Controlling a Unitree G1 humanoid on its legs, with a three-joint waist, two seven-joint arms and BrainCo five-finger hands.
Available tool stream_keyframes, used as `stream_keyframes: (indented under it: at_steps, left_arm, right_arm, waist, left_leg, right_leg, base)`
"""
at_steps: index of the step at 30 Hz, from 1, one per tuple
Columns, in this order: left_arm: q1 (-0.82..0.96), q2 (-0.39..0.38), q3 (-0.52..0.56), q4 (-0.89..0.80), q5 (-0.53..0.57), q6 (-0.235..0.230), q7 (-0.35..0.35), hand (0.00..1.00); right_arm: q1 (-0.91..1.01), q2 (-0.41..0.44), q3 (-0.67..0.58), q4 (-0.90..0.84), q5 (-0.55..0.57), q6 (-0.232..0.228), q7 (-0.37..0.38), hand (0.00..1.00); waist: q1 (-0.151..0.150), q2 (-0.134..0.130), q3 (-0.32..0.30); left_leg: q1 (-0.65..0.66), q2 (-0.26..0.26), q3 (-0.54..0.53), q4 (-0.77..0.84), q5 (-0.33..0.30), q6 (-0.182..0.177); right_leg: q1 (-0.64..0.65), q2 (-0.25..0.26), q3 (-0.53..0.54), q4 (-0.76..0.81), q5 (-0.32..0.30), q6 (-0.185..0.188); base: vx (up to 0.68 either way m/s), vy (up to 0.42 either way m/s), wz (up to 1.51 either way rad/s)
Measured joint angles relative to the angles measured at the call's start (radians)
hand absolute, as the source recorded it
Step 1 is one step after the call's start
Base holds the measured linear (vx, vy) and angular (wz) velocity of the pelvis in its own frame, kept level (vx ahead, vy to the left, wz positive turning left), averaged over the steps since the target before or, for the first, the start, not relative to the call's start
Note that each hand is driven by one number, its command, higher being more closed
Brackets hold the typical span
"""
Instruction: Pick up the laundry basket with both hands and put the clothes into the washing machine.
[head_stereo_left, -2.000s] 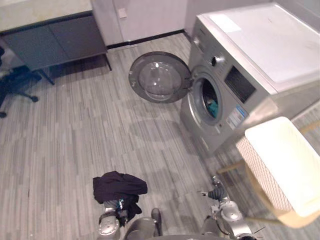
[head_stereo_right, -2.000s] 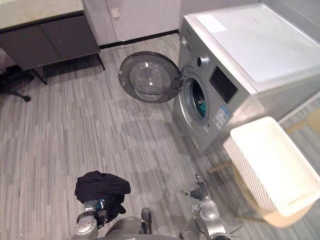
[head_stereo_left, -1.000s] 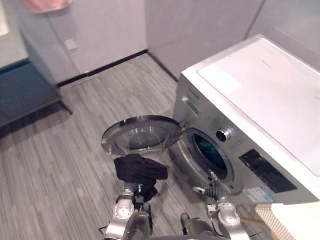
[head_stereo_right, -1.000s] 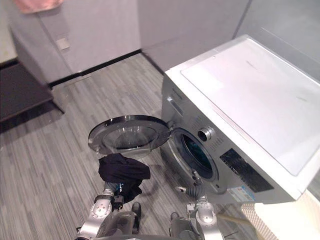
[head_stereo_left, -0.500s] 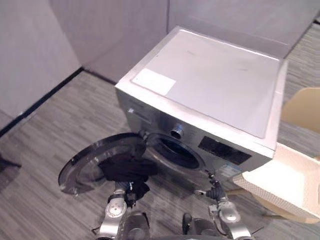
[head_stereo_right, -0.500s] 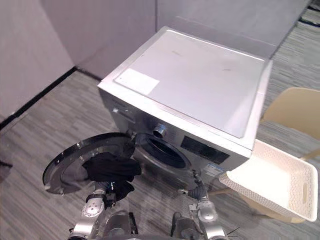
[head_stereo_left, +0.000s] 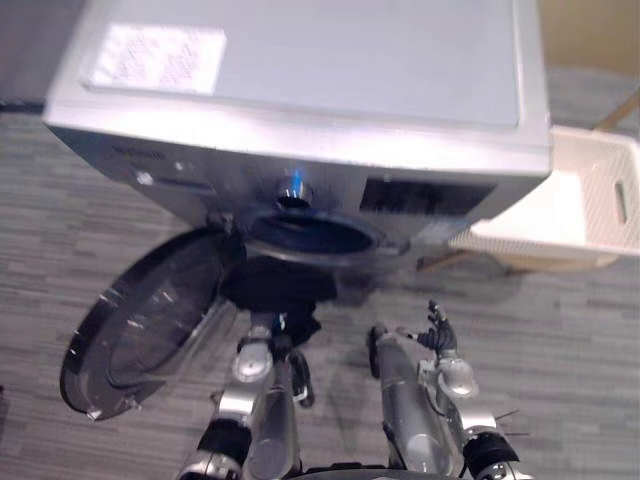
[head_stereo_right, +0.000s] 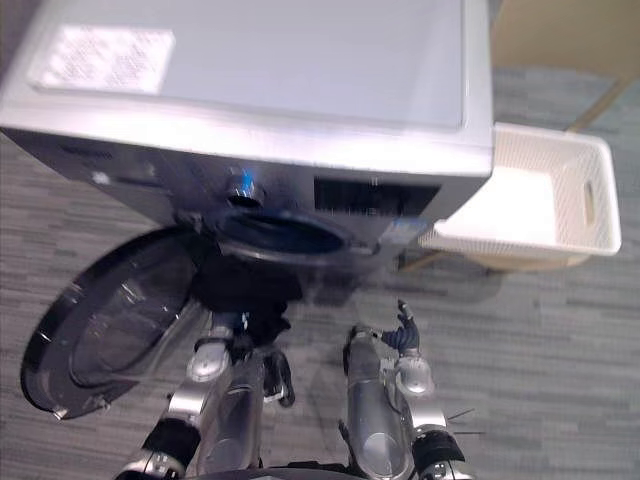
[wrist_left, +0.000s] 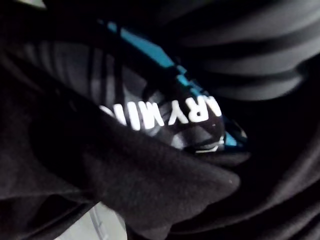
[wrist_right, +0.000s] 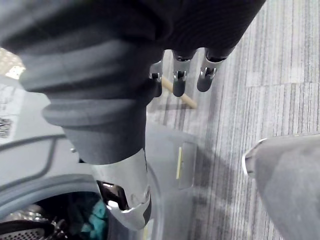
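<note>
The washer (head_stereo_left: 300, 60) stands at the far side, front toward the robot. Its round door (head_stereo_left: 140, 320) hangs wide open to the left, and the drum mouth (head_stereo_left: 310, 232) is uncovered. A knob (head_stereo_left: 293, 190) above the mouth glows blue.

The left hand (head_stereo_left: 263, 328) is raised in front of the mouth's lower left edge, next to the door hinge. A black garment (head_stereo_left: 275, 285) is bunched over it. The cloth sits just below the mouth, outside the drum. In the left wrist view dark folds with white print and a teal stripe cover the hand, so I cannot tell how it grips.

The right hand (head_stereo_left: 435, 335) is up over the grey floor (head_stereo_left: 560, 340), near the washer's front right corner and apart from it. It holds nothing. Its fingers (wrist_right: 179, 70) are loosely bent in a row, with the thumb (wrist_right: 127, 195) set apart from them. Past the thumb, a teal cloth (wrist_right: 95, 212) lies inside the drum.

The white basket (head_stereo_left: 612, 225) rests on a tan chair (head_stereo_left: 590, 35) just right of the washer, well apart from both hands.
</note>
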Motion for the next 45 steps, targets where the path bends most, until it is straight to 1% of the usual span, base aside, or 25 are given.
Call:
stream_keyframes:
  at_steps: [1, 3, 4, 5, 8, 9, 10, 11, 13, 14, 16, 17, 19, 21, 22, 24, 25, 29, 30, 33, 35, 37, 41, 43, 45]
  left_arm:
    - [-0.019, -0.001, 0.001, -0.001, -0.006, -0.003, 0.007, 1.0]
    - [-0.091, -0.005, 0.008, -0.027, -0.041, -0.005, 0.038, 1.0]
    - [-0.116, -0.005, 0.012, -0.035, -0.046, -0.004, 0.047, 1.0]
    - [-0.162, -0.008, 0.015, -0.054, -0.052, -0.004, 0.059, 1.0]
    - [-0.265, -0.018, 0.014, -0.101, -0.064, -0.003, 0.078, 1.0]
    - [-0.316, -0.016, 0.017, -0.117, -0.064, -0.002, 0.087, 1.0]
    - [-0.361, -0.013, 0.026, -0.124, -0.064, -0.001, 0.099, 1.0]
    - [-0.388, -0.009, 0.032, -0.126, -0.064, 0.0, 0.102, 1.0]
    - [-0.503, 0.041, 0.036, -0.135, -0.064, 0.008, 0.125, 1.0]
    - [-0.53, 0.058, 0.036, -0.139, -0.064, 0.011, 0.128, 1.0]
    - [-0.67, 0.14, 0.036, -0.152, -0.064, 0.02, 0.147, 1.0]
    - [-0.705, 0.163, 0.035, -0.158, -0.064, 0.02, 0.151, 1.0]
    - [-0.851, 0.242, 0.026, -0.159, -0.062, 0.02, 0.172, 1.0]
    - [-0.959, 0.272, 0.005, -0.159, -0.039, 0.02, 0.185, 1.0]
    - [-0.997, 0.283, -0.008, -0.158, -0.021, 0.02, 0.186, 1.0]
    - [-1.087, 0.315, -0.047, -0.141, 0.029, 0.021, 0.187, 1.0]
    - [-1.102, 0.317, -0.054, -0.126, 0.042, 0.021, 0.187, 1.0]
    - [-1.157, 0.329, -0.07, -0.025, 0.148, 0.052, 0.184, 1.0]
    - [-1.165, 0.342, -0.083, 0.005, 0.18, 0.064, 0.181, 0.0]
    - [-1.175, 0.347, -0.084, 0.075, 0.253, 0.09, 0.17, 0.0]
    - [-1.178, 0.345, -0.084, 0.111, 0.299, 0.108, 0.138, 0.0]
    - [-1.192, 0.341, -0.086, 0.173, 0.377, 0.14, 0.085, 0.0]
    - [-1.191, 0.31, -0.084, 0.274, 0.468, 0.187, 0.015, 0.0]
    - [-1.182, 0.305, -0.081, 0.278, 0.524, 0.202, -0.018, 0.0]
    - [-1.165, 0.31, -0.075, 0.278, 0.606, 0.22, -0.056, 0.0]
  right_arm:
    - [-0.01, 0.001, 0.001, -0.009, 0.0, 0.0, -0.002, 0.0]
    - [-0.063, 0.007, 0.012, -0.086, 0.011, 0.001, -0.026, 0.0]
    - [-0.08, 0.012, 0.012, -0.115, 0.011, 0.001, -0.033, 0.0]
    - [-0.103, 0.022, 0.011, -0.166, 0.011, -0.001, -0.048, 0.0]
    - [-0.145, 0.035, 0.009, -0.255, 0.011, -0.005, -0.067, 0.0]
    - [-0.155, 0.039, 0.009, -0.285, 0.011, -0.007, -0.069, 0.0]
    - [-0.163, 0.039, 0.008, -0.318, 0.012, -0.014, -0.069, 0.0]
    - [-0.168, 0.039, 0.008, -0.335, 0.012, -0.02, -0.069, 0.0]
    - [-0.169, 0.039, 0.008, -0.402, 0.02, -0.029, -0.069, 0.0]
    - [-0.168, 0.039, 0.008, -0.415, 0.023, -0.032, -0.068, 0.0]
    - [-0.155, 0.037, 0.006, -0.472, 0.03, -0.051, -0.064, 0.0]
    - [-0.155, 0.035, 0.006, -0.482, 0.03, -0.055, -0.062, 0.0]
    - [-0.15, 0.037, 0.007, -0.513, 0.03, -0.063, -0.049, 0.0]
    - [-0.143, 0.038, 0.006, -0.534, 0.029, -0.067, -0.037, 0.0]
    - [-0.139, 0.039, 0.006, -0.54, 0.029, -0.069, -0.035, 0.0]
    - [-0.134, 0.039, 0.006, -0.55, 0.029, -0.087, -0.014, 0.0]
    - [-0.134, 0.039, 0.006, -0.55, 0.029, -0.089, -0.012, 0.0]
    - [-0.131, 0.036, 0.006, -0.55, 0.029, -0.102, 0.015, 0.0]
    - [-0.13, 0.035, 0.005, -0.55, 0.03, -0.104, 0.025, 0.0]
    - [-0.126, 0.034, 0.005, -0.55, 0.032, -0.112, 0.031, 0.0]
    - [-0.125, 0.034, 0.005, -0.551, 0.037, -0.119, 0.038, 0.0]
    - [-0.123, 0.034, 0.006, -0.557, 0.041, -0.121, 0.054, 0.0]
    - [-0.121, 0.025, 0.005, -0.556, 0.043, -0.123, 0.074, 0.0]
    - [-0.119, 0.016, 0.005, -0.555, 0.051, -0.122, 0.085, 0.0]
    - [-0.117, 0.013, 0.006, -0.555, 0.051, -0.122, 0.101, 0.0]
  waist:
    - [0.002, -0.001, 0.004]
    - [0.009, 0.0, 0.029]
    - [0.011, -0.001, 0.04]
    - [0.011, -0.001, 0.062]
    - [0.012, -0.002, 0.086]
    - [0.016, -0.006, 0.096]
    - [0.014, -0.006, 0.096]
    - [0.01, -0.006, 0.096]
    - [0.001, -0.008, 0.097]
    - [-0.001, -0.008, 0.097]
    - [-0.007, -0.011, 0.099]
    - [-0.009, -0.013, 0.1]
    - [-0.022, -0.017, 0.102]
    - [-0.028, -0.021, 0.104]
    - [-0.028, -0.027, 0.107]
    - [-0.031, -0.037, 0.111]
    - [-0.032, -0.037, 0.111]
    - [-0.036, -0.038, 0.111]
    - [-0.036, -0.039, 0.112]
    - [-0.036, -0.041, 0.112]
    - [-0.036, -0.048, 0.111]
    - [-0.036, -0.057, 0.113]
    - [-0.039, -0.06, 0.112]
    - [-0.034, -0.062, 0.112]
    - [-0.029, -0.062, 0.112]
  left_leg:
    - [-0.036, 0.011, 0.001, 0.039, -0.016, 0.003]
    - [-0.19, 0.057, -0.008, 0.196, -0.067, 0.012]
    - [-0.232, 0.068, -0.014, 0.236, -0.077, 0.012]
    - [-0.302, 0.083, -0.029, 0.301, -0.089, 0.006]
    - [-0.465, 0.095, -0.065, 0.427, -0.105, 0.003]
    - [-0.527, 0.1, -0.077, 0.484, -0.113, 0.004]
    - [-0.577, 0.101, -0.086, 0.522, -0.119, 0.001]
    - [-0.601, 0.102, -0.092, 0.541, -0.121, -0.002]
    - [-0.675, 0.113, -0.113, 0.601, -0.13, -0.005]
    - [-0.689, 0.117, -0.119, 0.611, -0.131, -0.006]
    - [-0.739, 0.117, -0.126, 0.634, -0.13, -0.006]
    - [-0.747, 0.117, -0.125, 0.637, -0.13, -0.006]
    - [-0.781, 0.117, -0.139, 0.645, -0.129, -0.009]
    - [-0.805, 0.114, -0.151, 0.652, -0.128, -0.009]
    - [-0.808, 0.113, -0.151, 0.654, -0.128, -0.009]
    - [-0.82, 0.112, -0.155, 0.654, -0.128, -0.009]
    - [-0.82, 0.113, -0.154, 0.654, -0.128, -0.009]
    - [-0.821, 0.113, -0.149, 0.652, -0.128, -0.009]
    - [-0.821, 0.113, -0.149, 0.65, -0.128, -0.009]
    - [-0.827, 0.114, -0.152, 0.647, -0.127, -0.008]
    - [-0.835, 0.114, -0.153, 0.646, -0.127, -0.008]
    - [-0.849, 0.113, -0.159, 0.647, -0.126, -0.007]
    - [-0.853, 0.097, -0.169, 0.65, -0.123, -0.009]
    - [-0.853, 0.097, -0.17, 0.656, -0.123, -0.009]
    - [-0.851, 0.097, -0.171, 0.664, -0.123, -0.009]
  right_leg:
    - [-0.039, 0.0, -0.003, 0.034, -0.006, -0.004]
    - [-0.198, -0.001, -0.034, 0.164, -0.024, 0.0]
    - [-0.24, -0.001, -0.042, 0.198, -0.028, -0.004]
    - [-0.31, -0.002, -0.054, 0.257, -0.035, -0.012]
    - [-0.468, -0.002, -0.063, 0.389, -0.06, -0.015]
    - [-0.534, -0.002, -0.065, 0.451, -0.074, -0.022]
    - [-0.584, -0.002, -0.064, 0.493, -0.084, -0.021]
    - [-0.607, -0.002, -0.063, 0.514, -0.088, -0.021]
    - [-0.677, 0.0, -0.073, 0.575, -0.1, -0.03]
    - [-0.689, 0.001, -0.077, 0.582, -0.1, -0.031]
    - [-0.74, 0.0, -0.082, 0.608, -0.102, -0.032]
    - [-0.749, 0.0, -0.082, 0.612, -0.102, -0.03]
    - [-0.774, -0.007, -0.089, 0.619, -0.104, -0.031]
    - [-0.786, -0.016, -0.104, 0.626, -0.104, -0.041]
    - [-0.79, -0.017, -0.106, 0.631, -0.105, -0.043]
    - [-0.799, -0.019, -0.109, 0.633, -0.11, -0.047]
    - [-0.799, -0.021, -0.111, 0.633, -0.11, -0.047]
    - [-0.799, -0.033, -0.123, 0.638, -0.116, -0.046]
    - [-0.799, -0.033, -0.123, 0.636, -0.116, -0.046]
    - [-0.8, -0.034, -0.129, 0.63, -0.117, -0.048]
    - [-0.808, -0.035, -0.13, 0.63, -0.117, -0.048]
    - [-0.816, -0.036, -0.135, 0.63, -0.117, -0.048]
    - [-0.817, -0.051, -0.141, 0.647, -0.119, -0.05]
    - [-0.817, -0.052, -0.14, 0.656, -0.119, -0.05]
    - [-0.816, -0.052, -0.138, 0.664, -0.121, -0.047]
  base:
    - [-0.24, 0.028, -0.31]
    - [-0.21, -0.012, -0.35]
    - [-0.18, -0.059, -0.2]
    - [-0.15, -0.09, -0.08]
    - [-0.12, -0.127, 0.06]
    - [-0.08, -0.151, 0.07]
    - [-0.06, -0.119, 0.06]
    - [-0.05, -0.088, 0.09]
    - [-0.07, -0.102, 0.03]
    - [-0.09, -0.096, 0.0]
    - [-0.08, -0.078, 0.03]
    - [-0.05, -0.047, 0.03]
    - [-0.02, -0.023, 0.04]
    - [0.01, -0.007, 0.1]
    - [0.03, -0.013, 0.08]
    - [0.04, -0.01, 0.02]
    - [0.05, 0.0, 0.03]
    - [0.03, -0.001, 0.05]
    - [0.0, 0.0, 0.0]
    - [0.0, 0.0, 0.0]
    - [0.0, 0.0, 0.0]
    - [0.0, 0.0, 0.0]
    - [0.02, 0.004, 0.1]
    - [0.01, -0.001, 0.12]
    - [-0.02, -0.004, 0.03]
